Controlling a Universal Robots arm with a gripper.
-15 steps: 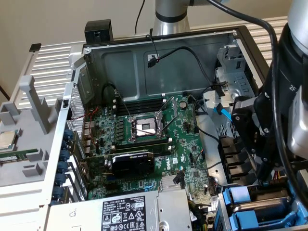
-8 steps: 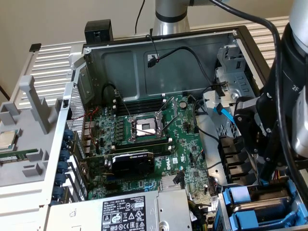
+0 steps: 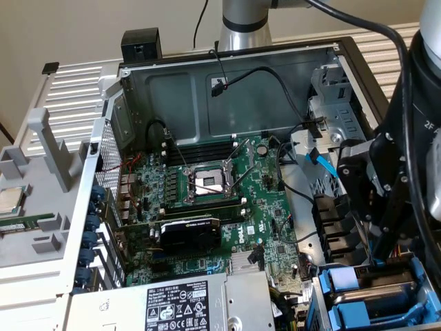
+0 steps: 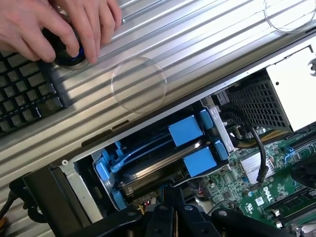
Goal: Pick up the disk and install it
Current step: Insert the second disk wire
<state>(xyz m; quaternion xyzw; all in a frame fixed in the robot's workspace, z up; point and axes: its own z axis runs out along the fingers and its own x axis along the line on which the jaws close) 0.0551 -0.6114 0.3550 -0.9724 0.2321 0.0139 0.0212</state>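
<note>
Disk: dark slab with a bright metal edge, clipped in its blue frame. It lies in the drive bay at the near corner of the open PC case, on the exterior view's right. A second blue carrier sits in the slot just beside it. The disk's label can't be seen from here.

Claw: fingers pressed together, right over the bay and just beside the disk's frame. Nothing visible pinched between them. Can't tell whether the tips touch the frame. In the exterior view the black claw body hangs above the bay, on that view's right.

Step, as a judgement: install phase, late. The disk looks to be in its slot and not carried, so pick-up is done. Full seating can't be confirmed.

Any further seating would call for a straight push along the slot, square to the frame and clear of the blue cables beside it.

Around: motherboard with the bare CPU socket mid-case. Power-supply box at the near edge. Small processor chip on the grey tray, far off to the exterior view's left. Outside the case, a person's hand rests on a round black knob next to a keyboard, on the ribbed silver tabletop.
</note>
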